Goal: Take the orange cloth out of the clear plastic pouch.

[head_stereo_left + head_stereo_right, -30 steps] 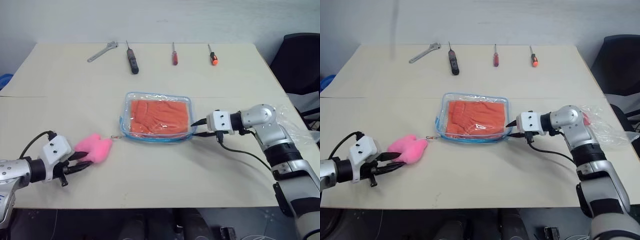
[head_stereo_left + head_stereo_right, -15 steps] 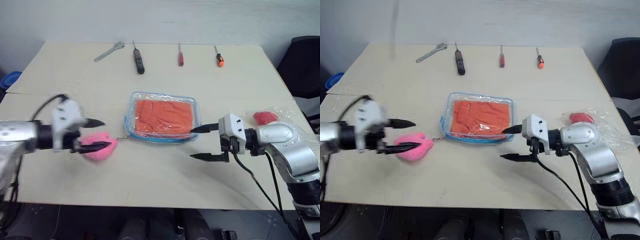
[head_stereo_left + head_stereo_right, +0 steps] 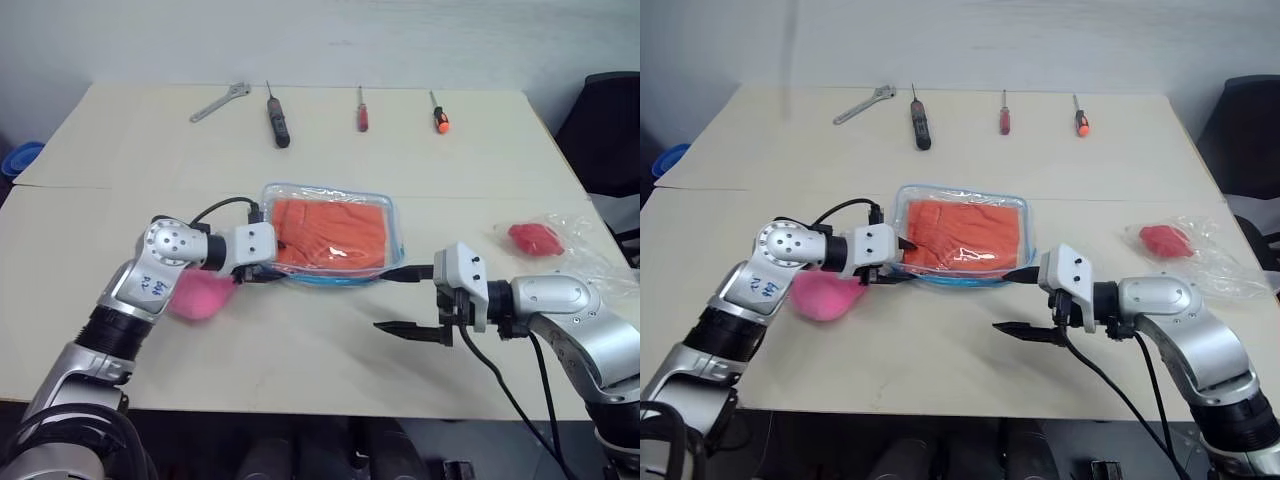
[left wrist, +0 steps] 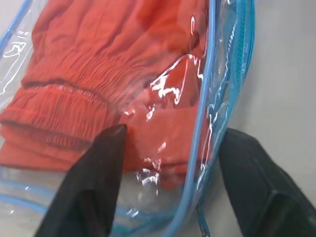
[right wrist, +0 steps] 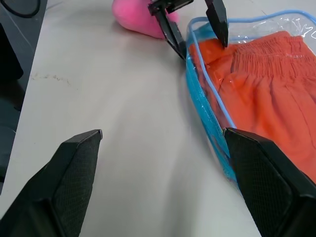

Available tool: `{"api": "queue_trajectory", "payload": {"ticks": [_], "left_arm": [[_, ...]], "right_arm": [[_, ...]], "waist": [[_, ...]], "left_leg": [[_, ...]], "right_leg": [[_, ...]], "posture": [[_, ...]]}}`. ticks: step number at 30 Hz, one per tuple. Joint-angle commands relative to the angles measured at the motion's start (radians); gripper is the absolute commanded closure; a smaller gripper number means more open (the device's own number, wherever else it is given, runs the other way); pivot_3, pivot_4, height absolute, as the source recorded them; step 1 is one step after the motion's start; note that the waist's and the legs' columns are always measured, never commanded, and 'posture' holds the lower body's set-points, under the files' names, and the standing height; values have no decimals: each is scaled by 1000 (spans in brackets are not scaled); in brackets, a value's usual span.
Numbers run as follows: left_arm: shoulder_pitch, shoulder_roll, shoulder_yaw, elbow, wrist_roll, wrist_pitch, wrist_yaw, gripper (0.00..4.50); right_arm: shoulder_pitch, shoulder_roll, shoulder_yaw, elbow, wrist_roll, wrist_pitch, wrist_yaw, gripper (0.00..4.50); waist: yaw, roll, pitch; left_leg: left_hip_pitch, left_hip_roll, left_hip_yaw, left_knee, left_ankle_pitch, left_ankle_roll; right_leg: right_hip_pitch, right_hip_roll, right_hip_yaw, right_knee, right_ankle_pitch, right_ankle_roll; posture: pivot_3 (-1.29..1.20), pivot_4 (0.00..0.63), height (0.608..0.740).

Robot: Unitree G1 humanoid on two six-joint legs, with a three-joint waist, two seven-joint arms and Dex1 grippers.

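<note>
The clear plastic pouch (image 3: 325,187) with light blue trim lies flat mid-table, and the orange cloth (image 3: 335,232) is folded inside it. A pink fluffy heart (image 3: 198,297) lies at its left end. My left gripper (image 3: 905,260) is at the pouch's left end, open. In the left wrist view its fingers (image 4: 94,173) straddle the blue-trimmed edge, one over the cloth and one outside. My right gripper (image 3: 385,300) is wide open just off the pouch's near right corner, holding nothing. The right wrist view shows the left gripper (image 5: 203,47) at the pouch's far end.
A wrench (image 3: 218,102) and three screwdrivers, black (image 3: 275,118), red (image 3: 361,110) and orange (image 3: 438,113), line the far edge. A thin film bag with a red item (image 3: 535,238) lies at the right. A black chair (image 3: 610,130) stands beyond the table's right side.
My left gripper has swung right, from the pink heart to the pouch's left end. My right gripper has pulled back from the pouch's right edge and opened wide.
</note>
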Motion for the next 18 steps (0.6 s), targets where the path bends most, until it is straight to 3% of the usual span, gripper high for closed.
{"api": "queue_trajectory", "payload": {"ticks": [1,5,9,12,18], "left_arm": [[-4,-7,44,-21,-49,32,-34,3074],[4,-32,101,-68,-160,201,-62,4309],[11,-55,145,-96,-211,333,-35,4481],[17,-77,178,-116,-242,406,3,4500],[40,-86,179,-160,-249,443,33,4500]], "right_arm": [[16,-24,-26,-40,-6,-22,-11,389],[29,-26,-5,-19,-47,-59,-15,389],[16,-13,51,32,-120,-130,-10,389],[-43,32,124,118,-204,-212,-29,989],[-215,208,239,276,-327,-291,-118,2750]], "waist": [[0,0,0],[0,0,0],[-1,0,0],[-4,0,0],[-12,0,0]], "left_leg": [[0,0,0,0,0,0],[0,0,0,1,0,0],[0,0,0,1,0,0],[0,0,0,1,0,0],[0,0,0,1,0,0]], "right_leg": [[0,0,0,0,0,0],[0,0,0,0,0,0],[0,0,0,0,0,0],[0,0,1,1,0,0],[0,0,1,1,0,0]], "posture": [[0,150,740],[0,150,740],[0,150,740],[0,150,740],[0,150,740]]}}
